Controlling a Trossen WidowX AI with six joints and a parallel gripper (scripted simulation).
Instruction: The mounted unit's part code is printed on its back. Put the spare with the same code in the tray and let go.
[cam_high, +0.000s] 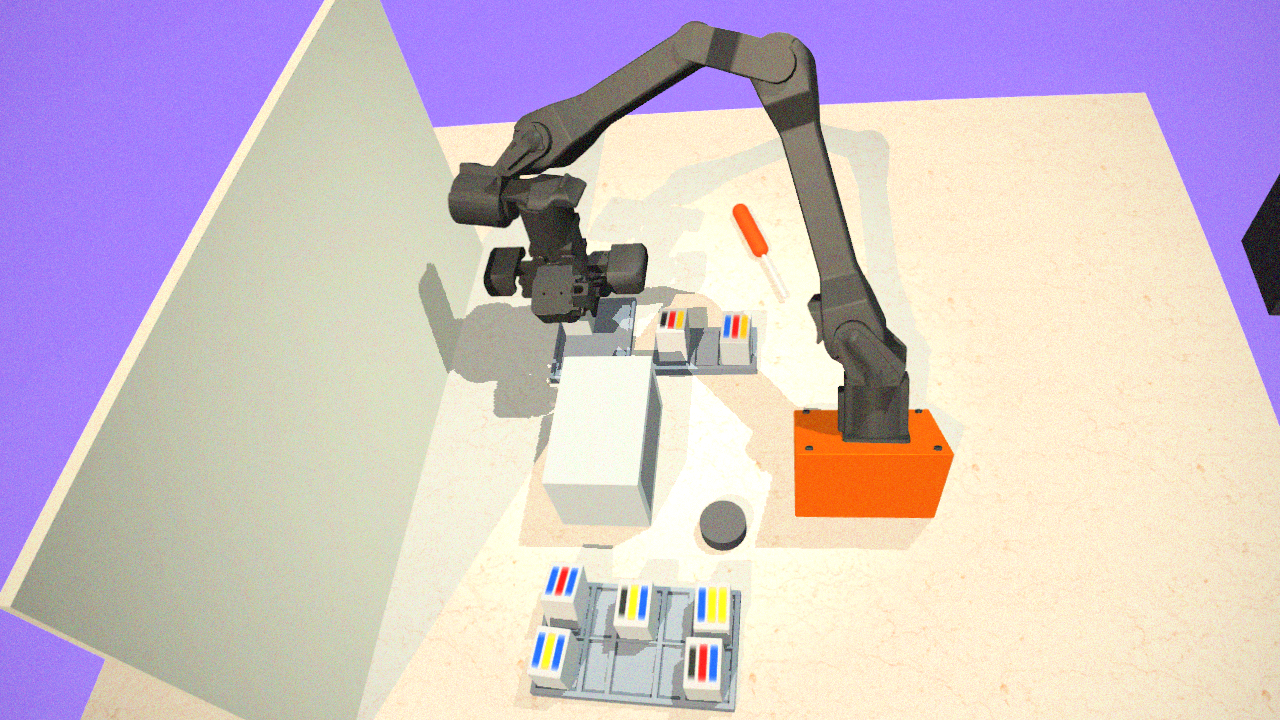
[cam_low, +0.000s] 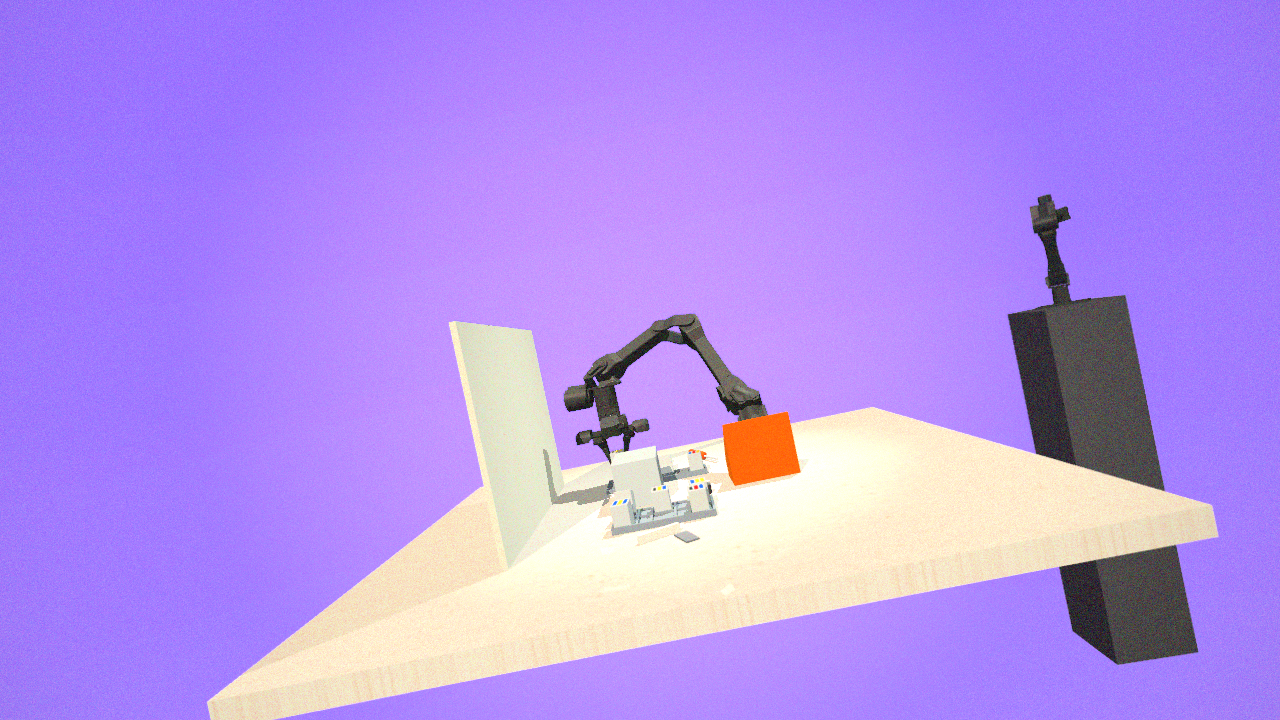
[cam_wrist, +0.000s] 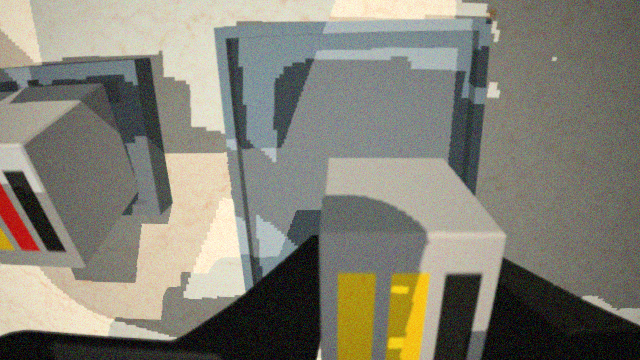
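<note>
My gripper (cam_high: 577, 320) (cam_low: 618, 454) (cam_wrist: 385, 250) is shut on a white block (cam_wrist: 375, 175) with two yellow stripes and one black. It holds the block low over the back left part of the grey-blue tray (cam_high: 634, 313) (cam_wrist: 350, 27); the gripper body hides most of the block in the top view. A large pale box (cam_high: 599, 420) (cam_low: 635, 467) stands in front of the tray and hides its near edge. No code shows on the box's visible faces. A rack (cam_high: 707, 369) right of the tray holds a black-red-yellow block (cam_high: 671, 342) (cam_wrist: 82, 175) and a blue-red-yellow block (cam_high: 734, 347).
A compartment rack (cam_high: 635, 701) at the front holds several striped blocks. A tall pale panel (cam_high: 241, 358) (cam_low: 505, 429) stands left. A dark disc (cam_high: 722, 522), a screwdriver (cam_high: 750, 231) and my orange base (cam_high: 863, 483) (cam_low: 760, 449) are to the right. A dark pedestal (cam_low: 1096, 447) stands beyond the table.
</note>
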